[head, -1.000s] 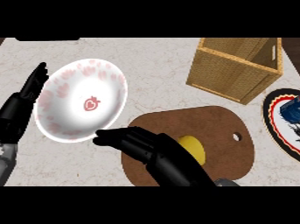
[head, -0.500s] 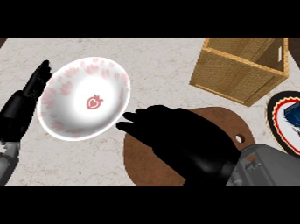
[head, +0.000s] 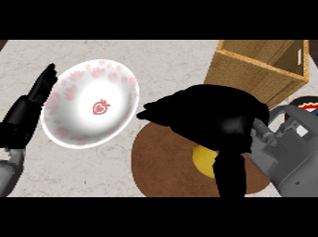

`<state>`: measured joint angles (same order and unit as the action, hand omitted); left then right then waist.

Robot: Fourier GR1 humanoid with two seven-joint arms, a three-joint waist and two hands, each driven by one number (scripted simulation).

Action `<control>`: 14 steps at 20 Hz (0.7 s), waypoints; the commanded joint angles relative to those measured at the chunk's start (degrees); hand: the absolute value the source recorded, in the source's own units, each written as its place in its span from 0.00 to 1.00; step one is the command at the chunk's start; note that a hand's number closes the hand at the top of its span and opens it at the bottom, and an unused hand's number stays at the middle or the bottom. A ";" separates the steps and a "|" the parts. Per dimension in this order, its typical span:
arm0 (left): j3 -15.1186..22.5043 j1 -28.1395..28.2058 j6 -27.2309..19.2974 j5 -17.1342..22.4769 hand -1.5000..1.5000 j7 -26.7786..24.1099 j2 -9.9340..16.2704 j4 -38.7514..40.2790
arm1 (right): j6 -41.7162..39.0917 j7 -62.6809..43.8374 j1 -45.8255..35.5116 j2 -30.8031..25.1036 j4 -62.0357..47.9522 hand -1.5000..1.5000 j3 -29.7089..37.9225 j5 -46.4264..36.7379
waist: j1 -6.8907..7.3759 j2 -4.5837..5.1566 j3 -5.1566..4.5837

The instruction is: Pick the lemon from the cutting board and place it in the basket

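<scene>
1. The lemon (head: 204, 159) is seen as a yellow rounded patch, largely hidden, lying on the brown cutting board (head: 162, 159).
2. The right hand (head: 206, 115) is positioned above the lemon, fingers stretched out to the left, thumb pointing down; whether it is grasped cannot be told.
3. The basket (head: 257, 69) is located beyond the cutting board.
4. The left hand (head: 28, 111) is held open, fingers straight, left of the cutting board.

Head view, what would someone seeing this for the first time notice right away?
The robot's right hand, big and black, fills the middle of the view, arched over the brown cutting board with the yellow lemon peeking out beneath it. To its left lies a white bowl with a red strawberry mark, and the left hand rests open at the bowl's left edge. The wicker basket stands at upper right.
</scene>
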<state>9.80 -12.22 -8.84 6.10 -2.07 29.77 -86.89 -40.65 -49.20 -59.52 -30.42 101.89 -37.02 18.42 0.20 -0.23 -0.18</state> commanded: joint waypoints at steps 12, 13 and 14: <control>-4.02 -2.68 3.47 -0.44 0.50 3.96 -0.28 -0.77 | -9.16 -2.23 5.13 1.63 -2.39 0.00 -5.56 -6.42 | -0.31 0.12 0.17; -3.50 1.73 3.68 -1.80 0.50 -3.44 -1.09 1.02 | -7.49 0.38 7.21 3.10 -4.80 0.00 -7.53 -11.88 | 0.15 0.30 0.15; -4.37 1.36 4.58 -0.68 0.50 -2.87 -1.00 1.72 | -10.72 -0.16 4.45 2.87 -8.42 0.00 -5.78 -8.99 | 0.27 0.31 0.13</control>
<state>6.83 -11.70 -5.93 4.95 -2.82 28.65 -86.63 -46.80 -46.86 -55.02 -28.46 97.13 -42.17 11.31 0.28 -0.01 -0.03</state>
